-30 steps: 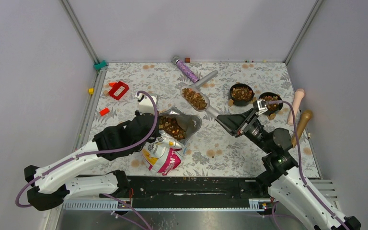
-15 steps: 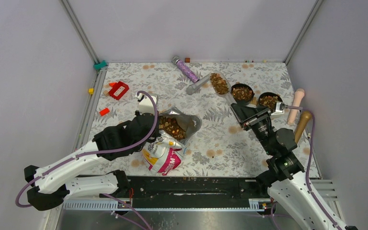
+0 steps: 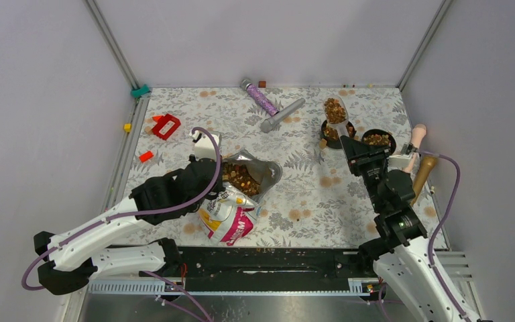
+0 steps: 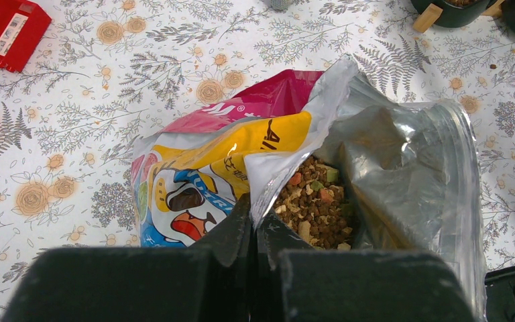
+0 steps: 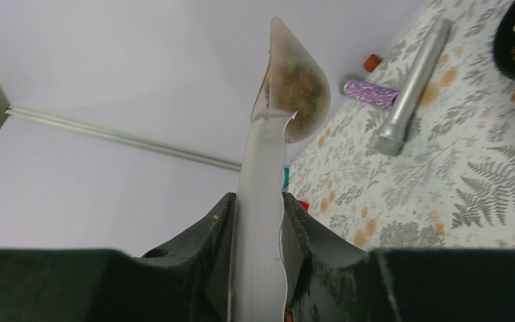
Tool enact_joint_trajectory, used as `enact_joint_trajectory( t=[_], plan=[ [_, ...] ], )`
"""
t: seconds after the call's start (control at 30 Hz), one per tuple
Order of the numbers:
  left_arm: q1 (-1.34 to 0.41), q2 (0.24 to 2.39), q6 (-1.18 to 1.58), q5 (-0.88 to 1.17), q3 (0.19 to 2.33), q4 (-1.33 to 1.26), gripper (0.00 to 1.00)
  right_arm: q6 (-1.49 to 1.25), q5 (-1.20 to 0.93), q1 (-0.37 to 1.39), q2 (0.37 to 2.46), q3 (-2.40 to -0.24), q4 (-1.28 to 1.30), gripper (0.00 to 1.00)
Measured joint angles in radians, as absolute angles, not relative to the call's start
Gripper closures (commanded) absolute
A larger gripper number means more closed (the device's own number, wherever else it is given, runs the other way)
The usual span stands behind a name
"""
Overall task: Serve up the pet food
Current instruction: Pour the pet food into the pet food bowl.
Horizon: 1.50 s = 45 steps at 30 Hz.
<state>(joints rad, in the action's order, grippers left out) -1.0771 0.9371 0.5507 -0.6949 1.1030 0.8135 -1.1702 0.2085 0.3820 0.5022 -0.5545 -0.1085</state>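
Right jaws grip the full scoop (image 5: 260, 168) near the bowl (image 3: 324, 132), left jaws pinch the bag (image 4: 241, 141); a quick tilt may spill kibble (image 3: 334, 107)

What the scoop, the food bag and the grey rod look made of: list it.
Scoop: translucent frosted plastic, probably; the kibble shows dimly through its wall.
Bag: glossy printed plastic film with a silvery foil-like lining; it creases and throws glare.
Grey rod: matte, brushed-metal look, though it could be painted plastic.
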Motion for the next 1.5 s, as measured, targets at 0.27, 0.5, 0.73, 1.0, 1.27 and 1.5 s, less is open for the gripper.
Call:
enact_joint_trajectory(
  t=[0.27, 0.5, 0.73, 1.0, 1.27, 1.5],
  plan=[
    [-1.077, 0.937, 0.550, -0.695, 1.103, 0.813, 1.00, -1.179, 0.176, 0.222, 0.574, -0.554, -0.111, 1.00],
    [-1.077, 0.937, 0.550, -0.695, 1.103, 0.813, 1.00, -1.223, 0.066, 0.028, 0.596, -0.513, -0.151, 1.00],
    [-1.077, 0.939, 0.550, -0.695, 1.103, 0.813, 1.00, -1.237, -0.049, -0.182, 0.585, -0.446, -0.151, 1.00],
    [-1.077, 0.940, 0.550, -0.695, 1.103, 0.812, 1.00, -1.222, -0.162, -0.347, 0.589, -0.422, -0.138, 1.00],
    [-1.078, 0.940, 0.550, -0.697, 1.103, 0.812, 1.00, -1.182, -0.184, -0.377, 0.649, -0.423, -0.084, 1.00],
    [-1.079, 0.940, 0.550, -0.697, 1.103, 0.812, 1.00, -1.152, -0.176, -0.399, 0.674, -0.427, -0.043, 1.00]
  ],
)
